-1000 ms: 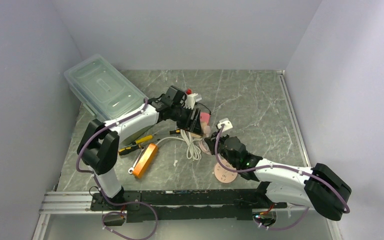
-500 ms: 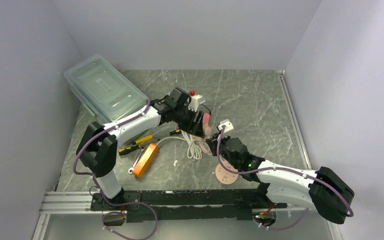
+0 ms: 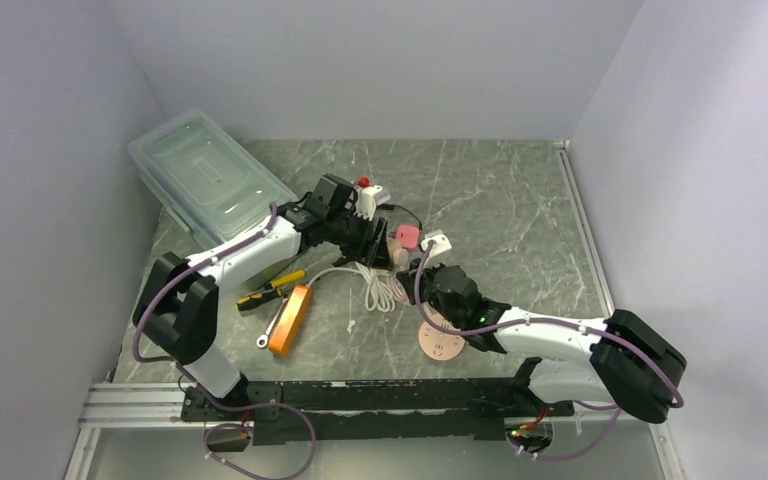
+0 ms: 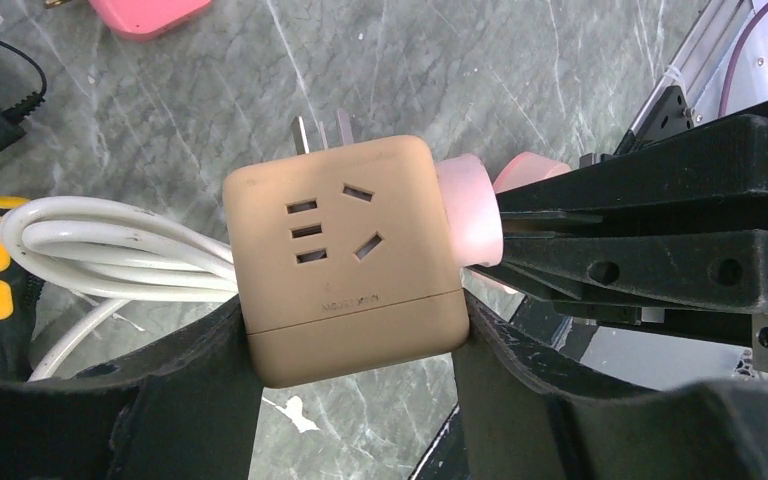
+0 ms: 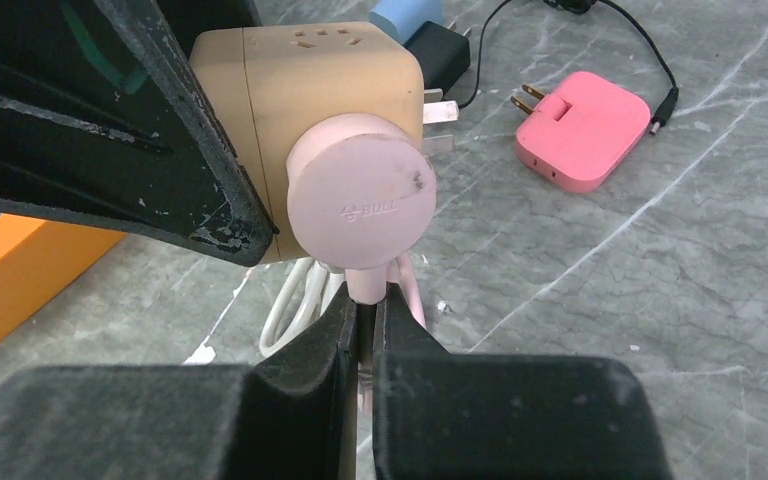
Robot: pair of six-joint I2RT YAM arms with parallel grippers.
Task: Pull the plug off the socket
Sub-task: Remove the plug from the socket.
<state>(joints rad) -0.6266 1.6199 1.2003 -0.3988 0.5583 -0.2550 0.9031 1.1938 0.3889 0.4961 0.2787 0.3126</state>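
Observation:
A tan cube socket [image 4: 345, 260] hangs above the table, with my left gripper [image 4: 355, 340] shut on its two sides. A round pink plug [image 5: 360, 205] sits seated in the socket's [image 5: 300, 80] side face. My right gripper [image 5: 365, 310] is shut on the plug's pink neck, just below its round head. In the left wrist view the plug [image 4: 468, 210] shows at the cube's right, with the right gripper's black fingers [image 4: 650, 230] against it. From above, the two grippers [image 3: 375, 243] [image 3: 422, 275] meet at the table's middle.
A pink adapter [image 5: 585, 130], a black adapter [image 5: 440, 50] and a blue one [image 5: 405, 15] lie behind the socket. A white cable coil [image 3: 380, 285], a screwdriver [image 3: 272, 287] and an orange tool [image 3: 290, 318] lie left of centre. A lidded clear box [image 3: 210, 175] stands far left.
Both grippers have shifted a little to the left together, carrying the socket and plug. The plug stays seated in the socket. Both grips are unchanged.

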